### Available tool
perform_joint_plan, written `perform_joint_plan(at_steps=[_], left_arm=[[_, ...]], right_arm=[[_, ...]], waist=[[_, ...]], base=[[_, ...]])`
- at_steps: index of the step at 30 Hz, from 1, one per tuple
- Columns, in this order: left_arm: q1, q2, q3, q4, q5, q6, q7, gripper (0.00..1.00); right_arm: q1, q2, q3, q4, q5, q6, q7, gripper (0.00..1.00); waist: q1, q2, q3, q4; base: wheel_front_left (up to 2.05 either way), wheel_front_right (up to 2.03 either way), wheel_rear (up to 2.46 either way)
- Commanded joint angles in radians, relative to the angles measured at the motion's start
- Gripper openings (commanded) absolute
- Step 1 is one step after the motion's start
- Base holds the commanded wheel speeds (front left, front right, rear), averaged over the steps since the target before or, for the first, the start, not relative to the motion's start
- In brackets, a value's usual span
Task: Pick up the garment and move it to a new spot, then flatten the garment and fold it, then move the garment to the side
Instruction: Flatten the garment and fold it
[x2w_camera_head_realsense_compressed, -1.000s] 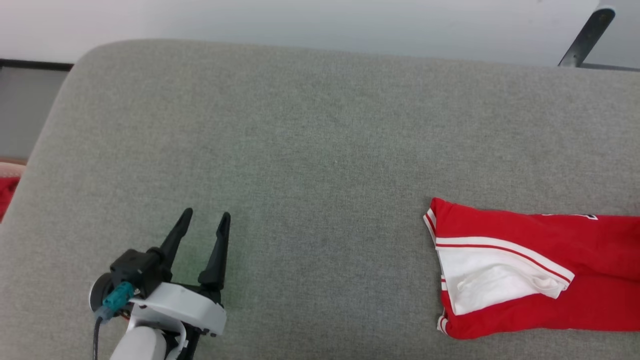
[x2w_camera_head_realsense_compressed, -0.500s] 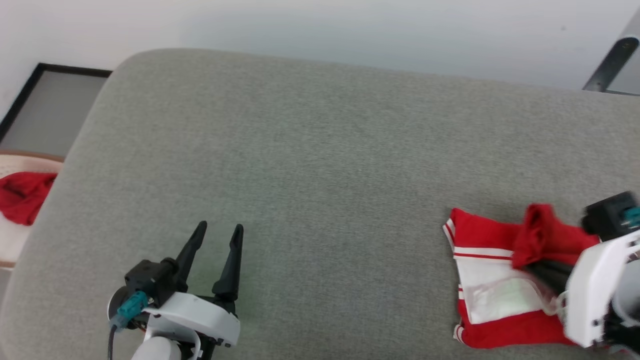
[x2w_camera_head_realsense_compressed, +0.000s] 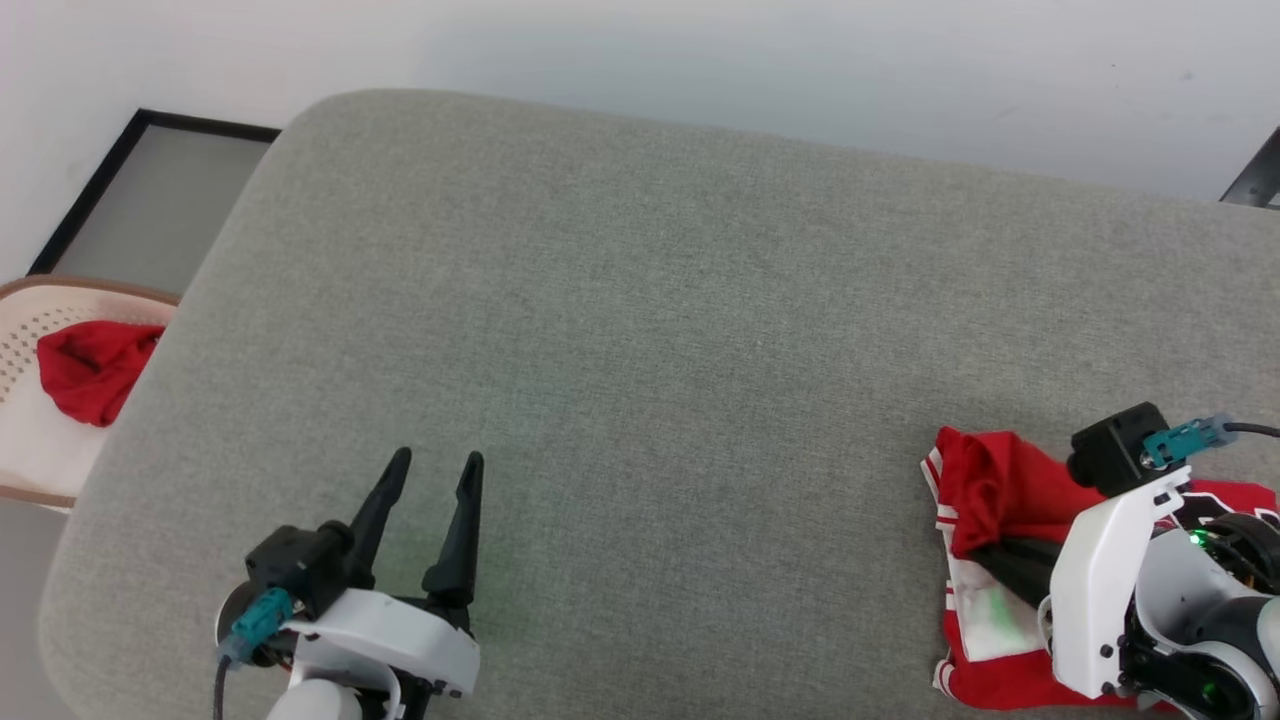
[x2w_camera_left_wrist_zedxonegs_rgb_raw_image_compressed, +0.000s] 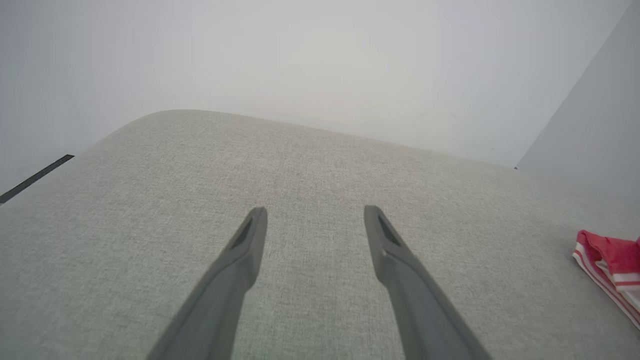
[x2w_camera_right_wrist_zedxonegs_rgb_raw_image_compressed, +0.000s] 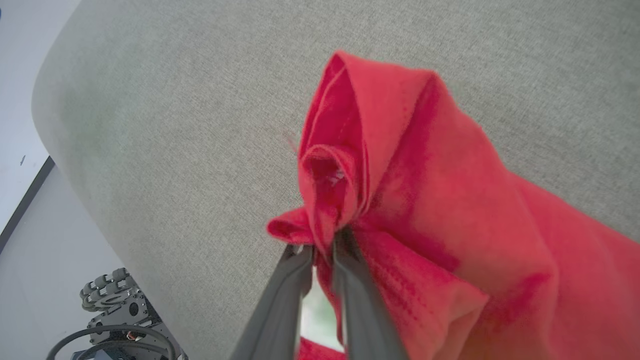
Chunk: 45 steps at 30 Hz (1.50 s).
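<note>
Right tool (x2w_camera_right_wrist_zedxonegs_rgb_raw_image_compressed: 322, 246) pinches a bunched fold of the red jersey (x2w_camera_head_realsense_compressed: 985, 485) over the grey padded surface's (x2w_camera_head_realsense_compressed: 640, 350) right part; left tool (x2w_camera_head_realsense_compressed: 437, 458), spread and empty, lies well apart leftward.

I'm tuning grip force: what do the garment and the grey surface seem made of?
The garment looks like soft matte knit cloth, perhaps cotton jersey: it bunches into limp folds where the right gripper pinches it. The surface looks like matte woven upholstery: fine visible weave, rounded padded-looking edges.
</note>
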<state>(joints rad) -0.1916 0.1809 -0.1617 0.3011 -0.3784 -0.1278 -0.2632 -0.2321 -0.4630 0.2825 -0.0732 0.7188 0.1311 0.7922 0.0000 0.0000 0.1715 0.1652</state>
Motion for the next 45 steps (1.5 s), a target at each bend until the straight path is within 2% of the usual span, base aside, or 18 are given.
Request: perform_joint_plan(at_steps=[1,2,9,14,24,34,45], left_arm=[[0.013,-0.003,0.004,0.001,0.002,-0.004,-0.001,1.00],[0.012,-0.003,0.005,0.001,0.002,-0.004,-0.001,1.00],[0.008,0.009,0.000,-0.005,-0.004,-0.004,-0.001,1.00],[-0.001,0.021,-0.007,0.000,-0.008,-0.004,-0.001,1.00],[-0.014,0.032,-0.003,0.044,-0.007,-0.004,-0.001,1.00],[0.009,0.056,0.008,0.082,0.015,0.014,-0.001,1.00],[0.118,0.088,0.044,0.010,0.014,0.059,-0.001,1.00]], right_arm=[[-0.006,0.005,0.008,0.005,0.002,-0.001,-0.007,0.91],[-0.010,0.009,0.010,0.006,0.006,-0.001,-0.013,1.00],[-0.027,-0.006,-0.005,0.003,0.024,-0.001,-0.056,1.00],[-0.028,-0.027,-0.069,0.022,0.027,-0.001,-0.110,1.00],[0.008,-0.080,-0.212,0.156,-0.080,-0.001,-0.352,1.00],[0.073,-0.040,-0.277,0.242,-0.129,-0.001,-0.567,1.00],[0.191,-0.004,-0.344,0.171,-0.170,-0.001,-0.697,1.00]], waist=[[0.0000,0.0000,-0.003,-0.005],[0.0000,0.0000,-0.006,-0.010],[0.0000,0.0000,-0.027,-0.050],[0.0000,0.0000,-0.045,-0.085],[0.0000,0.0000,-0.079,-0.151],[0.0000,0.0000,-0.126,-0.194],[0.0000,0.0000,-0.175,-0.186]], base=[[0.00,0.00,0.00],[0.00,0.00,0.00],[0.00,0.00,0.00],[0.00,0.00,0.00],[0.00,0.00,0.00],[0.00,0.00,0.00],[0.00,0.00,0.00]])
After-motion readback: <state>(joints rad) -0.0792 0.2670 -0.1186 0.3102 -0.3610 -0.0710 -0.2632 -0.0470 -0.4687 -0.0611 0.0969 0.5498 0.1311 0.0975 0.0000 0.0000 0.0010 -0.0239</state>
